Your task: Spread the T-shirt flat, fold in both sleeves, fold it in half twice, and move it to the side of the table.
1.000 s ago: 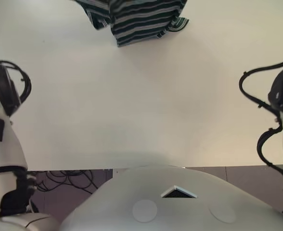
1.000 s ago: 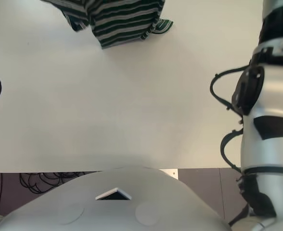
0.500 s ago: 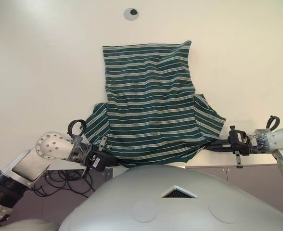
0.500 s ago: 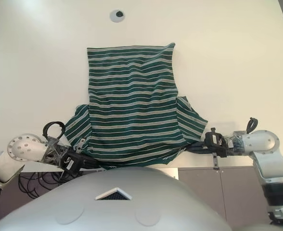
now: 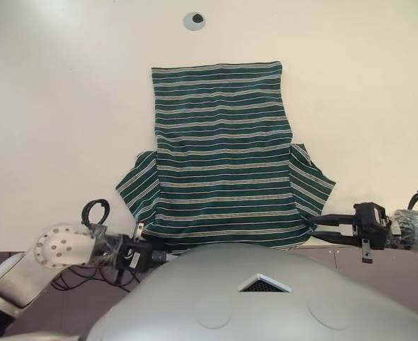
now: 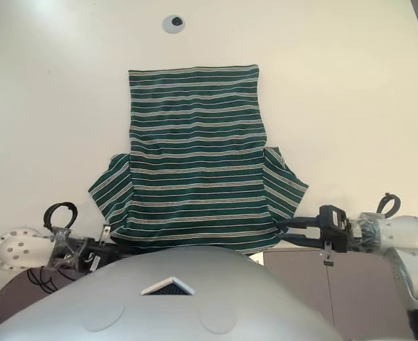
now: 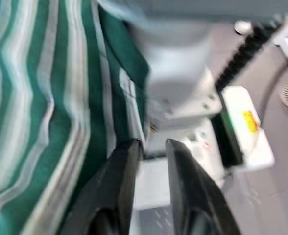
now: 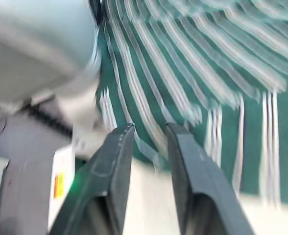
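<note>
Half a second on, your shirt (image 5: 223, 156) lies flatter on the table (image 5: 67, 106), hem squared, collar end at the near edge. The left gripper (image 7: 151, 146) and right gripper (image 5: 313, 229) have let go, fingers apart. Spreading looks done; sleeves next.
</note>
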Tool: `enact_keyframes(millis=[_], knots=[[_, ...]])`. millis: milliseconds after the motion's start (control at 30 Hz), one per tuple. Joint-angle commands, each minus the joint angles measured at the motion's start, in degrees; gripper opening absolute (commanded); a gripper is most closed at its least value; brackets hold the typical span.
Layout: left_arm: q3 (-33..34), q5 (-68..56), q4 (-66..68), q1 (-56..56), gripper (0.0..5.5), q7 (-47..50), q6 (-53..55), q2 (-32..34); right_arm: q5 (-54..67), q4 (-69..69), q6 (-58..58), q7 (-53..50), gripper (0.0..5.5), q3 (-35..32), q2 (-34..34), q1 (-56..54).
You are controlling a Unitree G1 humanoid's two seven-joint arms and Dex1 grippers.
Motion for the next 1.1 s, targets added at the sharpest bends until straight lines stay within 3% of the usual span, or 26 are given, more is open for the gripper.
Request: enact_keyframes(millis=[33,133,200,233,300,400,567,700,833,967,1100], knots=[[6.97,-2.15,-1.98,3.92,1.52,-1.20,1.63,2.94,-1.60,2.97,-2.16,-0.04,1.80,-1.47,-1.67,-1.60],[19.30,-19.51,-7.39,3.07,1.52,-6.70,3.04,0.99,3.35,3.04,-2.15,0.98,2.12,-4.36,-1.00,-6.49],[23.58,-36.60,-8.27,-7.93,1.52,-5.99,6.67,-2.45,6.00,3.93,-2.29,-3.89,2.12,-3.44,3.63,-17.21],[22.60,-40.08,-7.10,-15.15,1.52,-3.38,8.66,-4.70,5.91,4.37,-2.31,-7.38,2.12,-2.15,6.52,-22.16],[14.89,-33.18,1.01,-32.57,1.52,3.74,12.54,-13.64,-0.05,7.32,-4.46,-15.62,2.12,3.28,13.94,-31.95],[5.04,-14.84,19.17,-50.17,1.52,11.97,10.85,-25.38,-16.88,17.50,-9.96,-26.64,2.12,13.44,22.01,-44.63],[-11.85,16.37,58.80,-71.64,1.52,23.81,-2.81,-34.52,-34.65,43.50,-13.08,-42.55,2.12,23.33,29.46,-61.85],[-22.50,31.85,78.36,-81.13,1.52,36.48,-6.40,-39.44,-40.11,60.66,-13.29,-50.44,2.12,26.92,33.71,-71.49],[-24.97,36.57,88.87,-85.50,1.52,45.49,-9.67,-41.62,-41.70,69.96,-15.68,-55.16,2.12,27.74,34.99,-75.79],[-23.04,37.12,94.43,-87.93,1.52,53.48,-16.05,-42.19,-40.49,75.09,-22.20,-57.69,2.12,26.71,35.28,-77.87],[-15.05,29.66,89.39,-86.00,1.52,57.33,-33.04,-40.61,-40.86,70.10,-42.56,-64.91,2.12,25.03,33.37,-77.43]])
